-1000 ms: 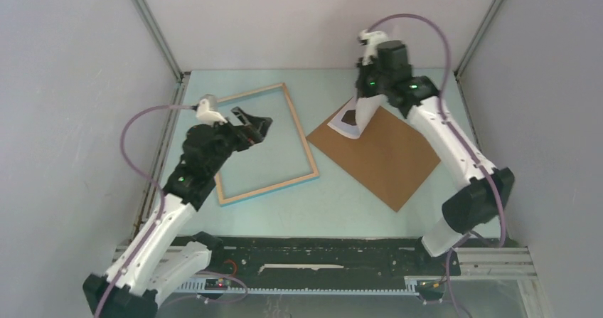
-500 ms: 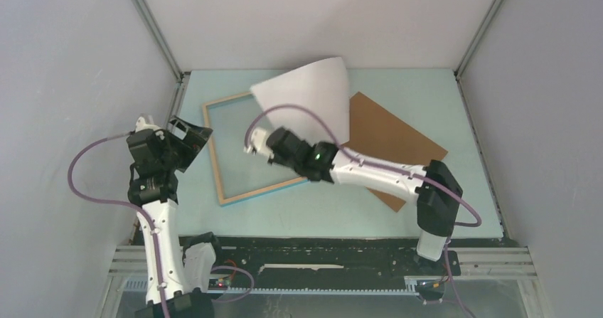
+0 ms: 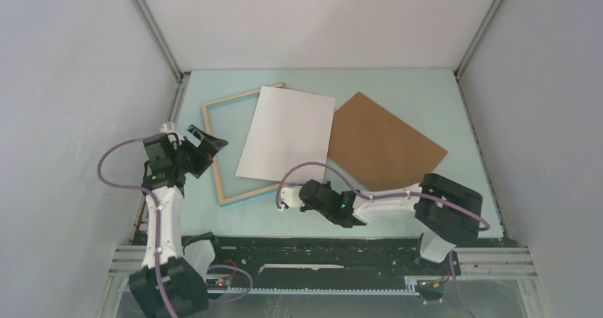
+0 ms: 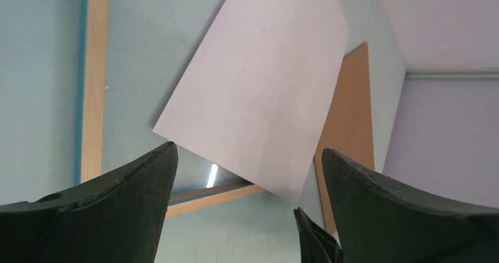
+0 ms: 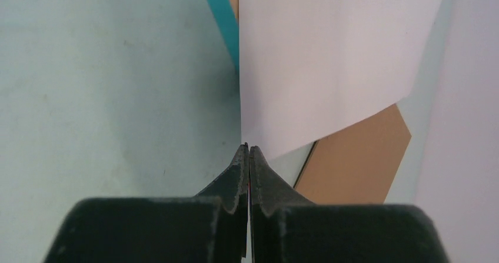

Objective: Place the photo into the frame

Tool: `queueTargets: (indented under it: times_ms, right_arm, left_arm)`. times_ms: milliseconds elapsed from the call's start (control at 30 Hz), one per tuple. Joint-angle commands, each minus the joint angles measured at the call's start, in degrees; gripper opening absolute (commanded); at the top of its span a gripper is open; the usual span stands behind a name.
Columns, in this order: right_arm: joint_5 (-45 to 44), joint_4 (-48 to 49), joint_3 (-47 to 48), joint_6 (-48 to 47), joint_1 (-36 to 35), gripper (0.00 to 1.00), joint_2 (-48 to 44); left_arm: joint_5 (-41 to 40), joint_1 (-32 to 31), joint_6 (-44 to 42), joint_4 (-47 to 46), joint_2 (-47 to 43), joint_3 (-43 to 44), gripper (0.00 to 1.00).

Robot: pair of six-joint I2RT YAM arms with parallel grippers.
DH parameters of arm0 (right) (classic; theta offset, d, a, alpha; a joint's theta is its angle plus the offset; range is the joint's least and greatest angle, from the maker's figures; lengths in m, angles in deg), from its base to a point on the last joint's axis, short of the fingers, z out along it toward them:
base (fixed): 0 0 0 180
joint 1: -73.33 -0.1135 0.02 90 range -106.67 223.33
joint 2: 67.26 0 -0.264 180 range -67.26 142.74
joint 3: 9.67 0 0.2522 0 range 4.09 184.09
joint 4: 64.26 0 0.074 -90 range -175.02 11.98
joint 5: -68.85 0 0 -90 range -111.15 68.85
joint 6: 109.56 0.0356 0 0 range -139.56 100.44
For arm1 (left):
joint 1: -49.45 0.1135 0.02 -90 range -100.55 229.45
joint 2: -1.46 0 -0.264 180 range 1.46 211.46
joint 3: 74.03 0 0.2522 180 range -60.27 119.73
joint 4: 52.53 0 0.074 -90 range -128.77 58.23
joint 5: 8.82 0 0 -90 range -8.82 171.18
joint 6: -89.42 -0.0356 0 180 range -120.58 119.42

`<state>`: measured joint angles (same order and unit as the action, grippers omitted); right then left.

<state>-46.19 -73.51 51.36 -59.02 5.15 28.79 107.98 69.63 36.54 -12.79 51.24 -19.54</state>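
Top view: we see photo (image 3: 286,134) white side up, lying across right half of frame (image 3: 249,194); brown backing board (image 3: 387,147) beside it on tabletop (image 3: 398,83).
Left wrist: left pincer (image 4: 247,157) wide, holding nothing.
Right wrist: right pincer (image 5: 247,148) closed on photo corner.

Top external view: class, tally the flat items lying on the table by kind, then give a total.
photo, white back up: 1
picture frame: 1
brown backing board: 1
Total: 3
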Motion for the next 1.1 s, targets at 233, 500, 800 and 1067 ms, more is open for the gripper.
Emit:
queueTargets:
  times_ms: [233,500,800,1067]
  right_arm:
    - [6.54,9.3,-9.7,17.36,8.84,0.0,-19.73]
    - [32.73,-9.27,-2.93,63.9,32.53,0.43,-24.24]
    - [50.7,12.76,-10.44,88.42,41.36,0.56,-10.68]
    - [50.24,31.81,-14.84,99.7,41.98,0.52,-0.54]
  left_arm:
    - [0.97,-10.22,-0.59,-9.47,8.93,-6.35,1.0]
    - [3.21,-13.52,0.05,-11.1,4.28,-7.05,1.0]
    - [4.24,-19.08,-0.13,-10.61,0.77,-6.43,1.0]
    - [0.58,-19.17,-6.29,-1.45,-5.0,0.7,1.0]
